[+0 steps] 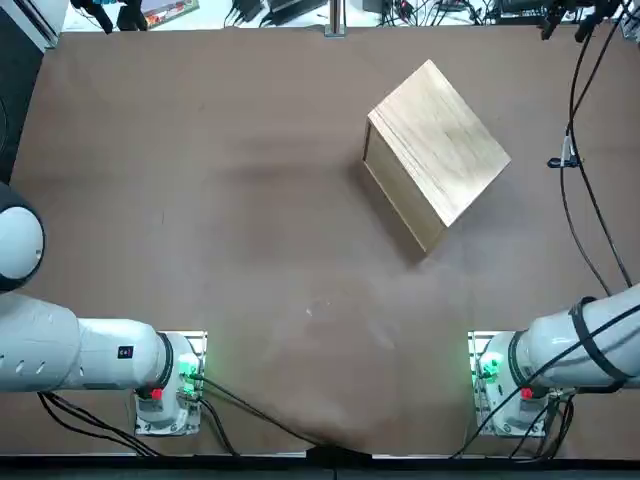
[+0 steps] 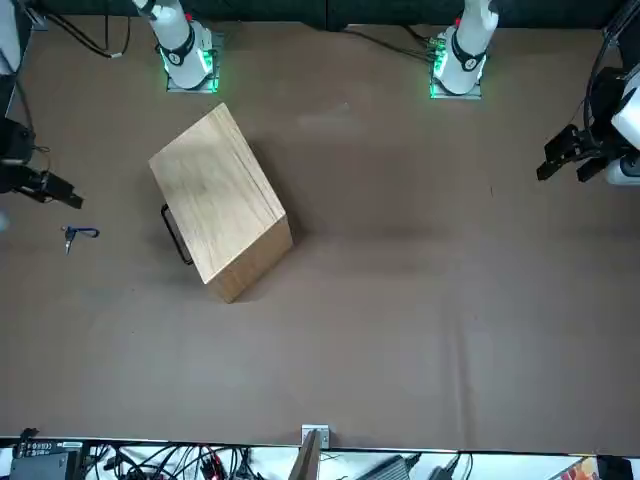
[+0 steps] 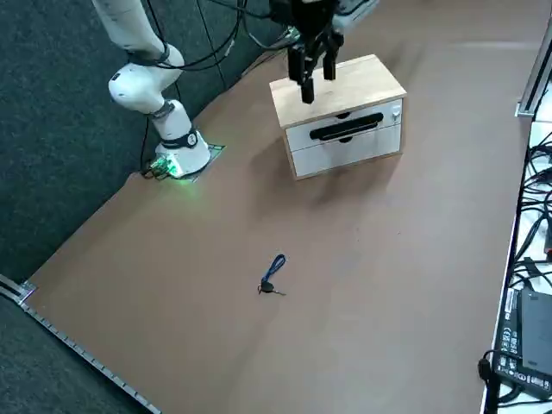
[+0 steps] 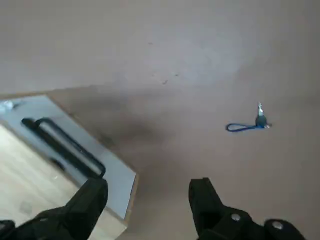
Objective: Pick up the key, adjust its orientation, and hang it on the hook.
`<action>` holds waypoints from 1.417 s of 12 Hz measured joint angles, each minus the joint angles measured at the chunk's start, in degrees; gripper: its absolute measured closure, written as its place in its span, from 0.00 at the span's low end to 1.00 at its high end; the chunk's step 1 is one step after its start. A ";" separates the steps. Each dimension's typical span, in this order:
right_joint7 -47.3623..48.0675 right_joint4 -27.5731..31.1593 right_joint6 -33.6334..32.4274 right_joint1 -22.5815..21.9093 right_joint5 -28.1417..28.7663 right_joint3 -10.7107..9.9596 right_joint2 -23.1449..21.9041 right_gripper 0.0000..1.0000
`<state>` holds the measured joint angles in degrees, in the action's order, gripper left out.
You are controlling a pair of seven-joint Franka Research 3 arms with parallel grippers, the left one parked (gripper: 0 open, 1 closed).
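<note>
Hovering above the bench (image 3: 285, 345), my right tool (image 4: 147, 200) shows its two black fingers (image 4: 204, 200) spread wide apart, with nothing held between them. The key (image 3: 267, 286), dark-headed with a silvery metal part and a loop of blue cord (image 3: 275, 266), lies flat on the bench, well apart from the wooden box (image 3: 345, 116). The box, pale-topped, presents a white front with two drawers (image 3: 347, 138) and a black handle (image 3: 347, 128) toward the key's side of the bench. Black cables (image 1: 590, 190) run beside my working arm (image 1: 580, 345).
</note>
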<state>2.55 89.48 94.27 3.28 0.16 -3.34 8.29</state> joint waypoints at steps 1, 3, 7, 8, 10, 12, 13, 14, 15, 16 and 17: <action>1.85 0.00 0.14 1.02 0.00 -0.02 0.21 0.00; 6.32 0.08 0.19 3.18 0.00 -0.07 0.46 0.00; 18.41 0.22 0.19 6.78 0.00 -0.16 0.51 0.00; 21.09 0.27 0.19 7.70 0.00 -0.17 0.51 0.00; 25.03 0.47 0.36 9.75 -0.01 -0.21 0.51 0.00; 28.80 0.77 1.32 11.73 -0.02 -0.22 0.56 0.00; 32.74 1.40 2.87 13.45 -0.03 -0.25 0.86 0.00; 35.68 1.76 3.97 14.28 -0.03 -0.26 1.17 0.00; 38.54 2.11 4.89 15.02 -0.03 -0.26 1.57 0.00; 40.99 2.46 5.59 15.59 -0.03 -0.26 2.00 0.00; 43.38 2.98 6.64 15.97 -0.03 -0.26 2.39 0.00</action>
<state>45.93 92.46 100.91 19.25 0.13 -3.60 10.67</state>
